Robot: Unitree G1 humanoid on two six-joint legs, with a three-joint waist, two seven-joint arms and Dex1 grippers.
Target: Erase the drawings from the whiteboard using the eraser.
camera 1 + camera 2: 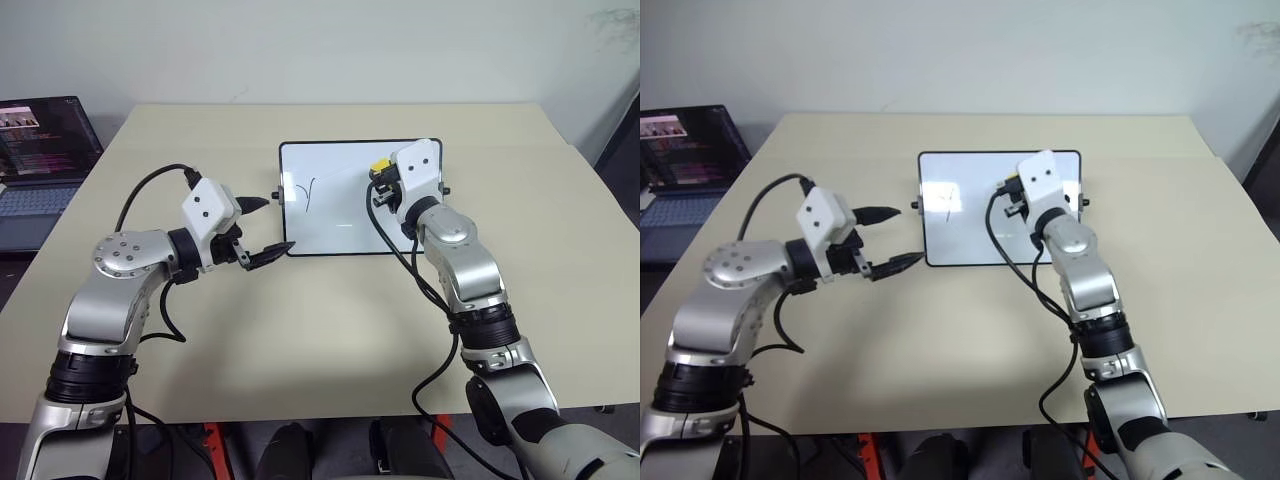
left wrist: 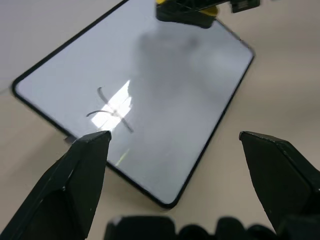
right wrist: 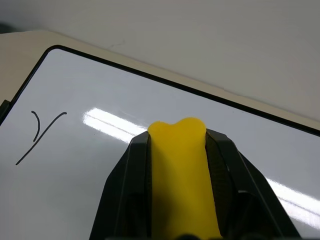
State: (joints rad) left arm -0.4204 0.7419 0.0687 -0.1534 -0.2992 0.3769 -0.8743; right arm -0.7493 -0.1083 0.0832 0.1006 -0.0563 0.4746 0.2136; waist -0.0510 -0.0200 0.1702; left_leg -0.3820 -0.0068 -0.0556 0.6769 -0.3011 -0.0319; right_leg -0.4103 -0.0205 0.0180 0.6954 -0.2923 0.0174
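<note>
hiding the whiteboard's (image 1: 330, 215) right part, right gripper (image 1: 380, 178) clamping eraser (image 3: 181, 180)

Whiteboard (image 1: 340, 225) on beige table (image 1: 300, 330), one squiggle (image 1: 308, 195), right pincer (image 1: 380, 180) gripping yellow eraser (image 1: 381, 164), left pincer (image 1: 268, 228) spread

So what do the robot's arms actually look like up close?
Both arms are silver-grey metal segments joined by black ribbed rings, with a round bolted joint on the left one. Each wrist carries a white boxy housing with small dark dots. Loose black cables loop along the outside. The left tool and right tool each end in two pointed black fingers.
</note>
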